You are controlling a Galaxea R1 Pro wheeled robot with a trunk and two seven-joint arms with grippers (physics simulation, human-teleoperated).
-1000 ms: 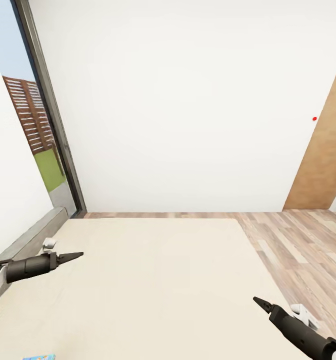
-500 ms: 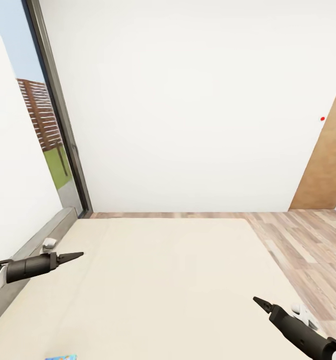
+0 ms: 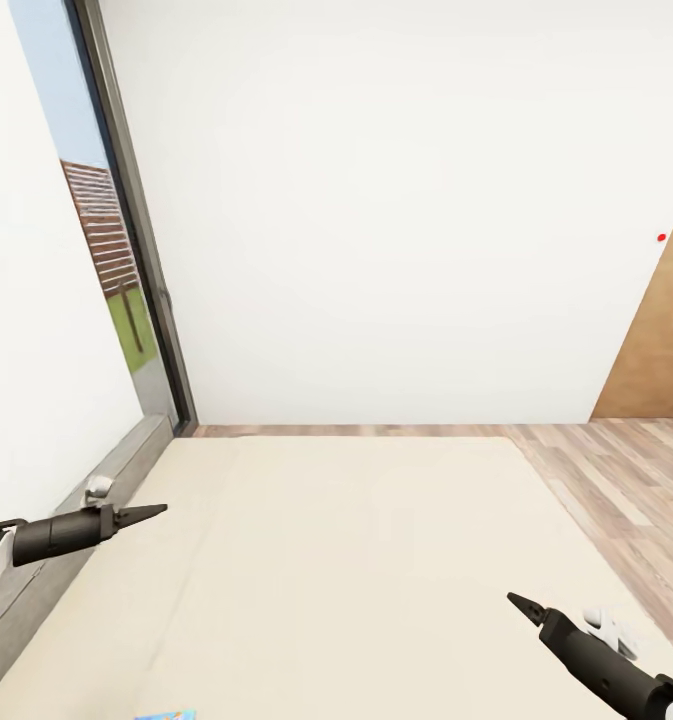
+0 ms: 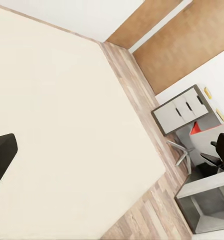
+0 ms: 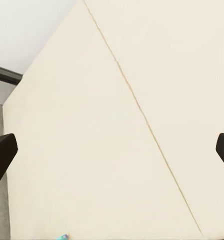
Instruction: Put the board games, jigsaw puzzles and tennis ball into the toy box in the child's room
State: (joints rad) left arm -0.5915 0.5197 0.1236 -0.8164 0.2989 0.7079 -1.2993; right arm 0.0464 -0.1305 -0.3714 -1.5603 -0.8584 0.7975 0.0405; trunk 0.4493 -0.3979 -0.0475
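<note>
The bed [image 3: 356, 560] with its plain beige mattress spreads across the lower half of the head view. A sliver of a small blue board game [image 3: 166, 716] lies on the mattress at the picture's bottom edge, and its corner [image 5: 63, 236] also peeks into the right wrist view. My left gripper [image 3: 146, 514] hovers over the bed's left side, near the grey frame [image 3: 86, 500]. My right gripper [image 3: 524, 604] hangs over the bed's right front part. Both wrist views show the fingers [image 5: 2, 155] spread wide apart with nothing between them. The toy box is out of view.
A tall dark-framed window [image 3: 126, 260] stands at the left and a white wall behind the bed. Wood-plank floor [image 3: 626, 480] runs along the bed's right, up to a brown door [image 3: 661, 330]. The left wrist view shows a white drawer unit [image 4: 181, 110] and a light-grey-topped desk [image 4: 204, 187].
The whole picture has slid to the right, so the camera has turned left. The blue box's edge moved right along the bottom with it. Both arms hold the same pose.
</note>
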